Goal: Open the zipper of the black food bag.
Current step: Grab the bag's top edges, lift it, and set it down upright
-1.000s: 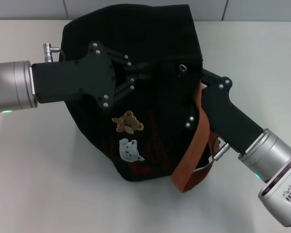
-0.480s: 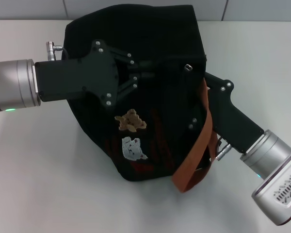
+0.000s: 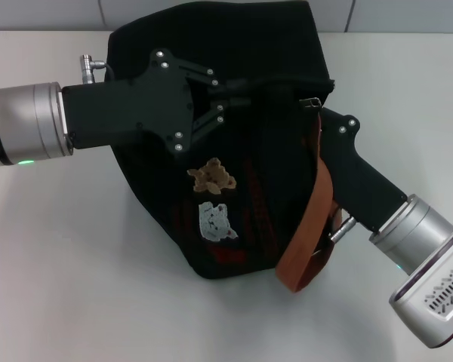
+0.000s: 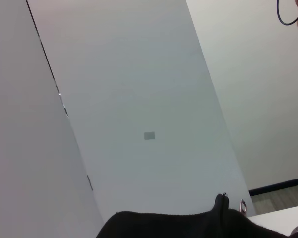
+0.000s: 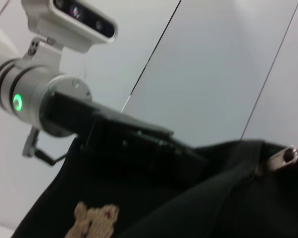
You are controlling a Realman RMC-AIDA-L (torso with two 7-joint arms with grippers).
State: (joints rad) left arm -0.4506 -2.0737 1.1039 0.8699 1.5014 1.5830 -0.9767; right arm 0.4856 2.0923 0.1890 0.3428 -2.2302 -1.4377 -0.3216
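The black food bag [image 3: 241,173] stands mid-table with a tan bear patch [image 3: 211,177] and a pale one [image 3: 217,221] facing me. My left gripper [image 3: 238,96] reaches in from the left, shut on the fabric at the bag's top. The zipper's silver pull tab [image 3: 311,102] lies at the top right corner and also shows in the right wrist view as the pull tab [image 5: 283,157]. I cannot pick out the zipper track against the black cloth. My right gripper [image 3: 322,121] comes up from the lower right, its tip just below the tab.
An orange-brown strap [image 3: 309,226] hangs down the bag's right side, across the right gripper's body. White tabletop [image 3: 75,264] surrounds the bag, and a wall [image 3: 60,11] rises behind it. The left wrist view shows mostly the bag's top edge [image 4: 179,224] and wall.
The left gripper and the bag have shifted right and slightly up together. The pull tab has moved right, toward the bag's corner. The right arm has barely moved.
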